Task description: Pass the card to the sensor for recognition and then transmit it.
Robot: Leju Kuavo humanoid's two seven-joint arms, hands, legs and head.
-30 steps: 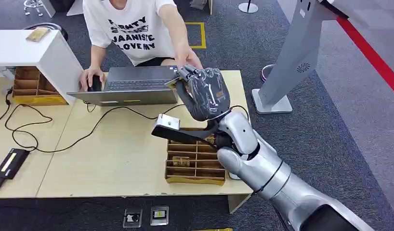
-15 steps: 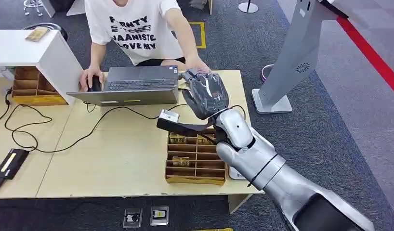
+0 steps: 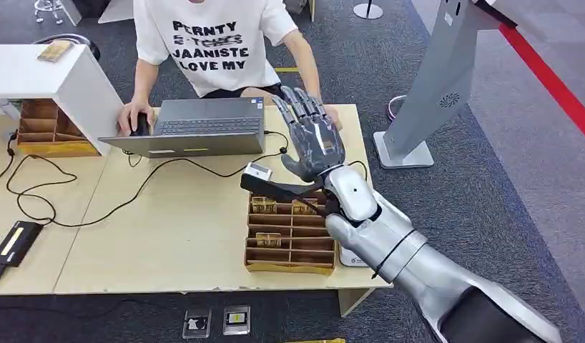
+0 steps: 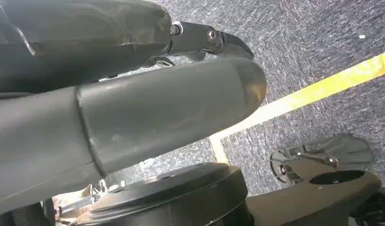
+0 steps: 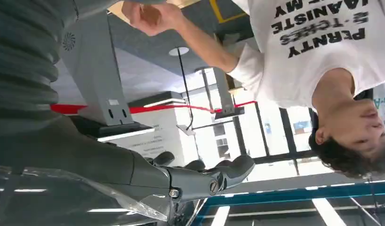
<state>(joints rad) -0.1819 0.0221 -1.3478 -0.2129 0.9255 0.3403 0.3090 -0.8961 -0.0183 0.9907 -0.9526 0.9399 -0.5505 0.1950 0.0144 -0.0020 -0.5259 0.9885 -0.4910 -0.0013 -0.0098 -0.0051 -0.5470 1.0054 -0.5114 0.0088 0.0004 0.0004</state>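
I see the right hand [image 3: 315, 139] raised over the far edge of the table [image 3: 168, 236], fingers spread and extended, holding nothing, just beside the laptop [image 3: 197, 127] and above the compartmented wooden tray [image 3: 289, 243]. The card itself I cannot make out; the person's hand [image 5: 150, 16] is at the far edge of the table, just behind my right hand, but whether it holds the card I cannot tell. The left hand [image 4: 134, 108] hangs over grey carpet, and I cannot tell how its fingers lie.

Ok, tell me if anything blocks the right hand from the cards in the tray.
Nothing visible does: the open right hand is raised just beyond the wooden tray, where cards lie uncovered.
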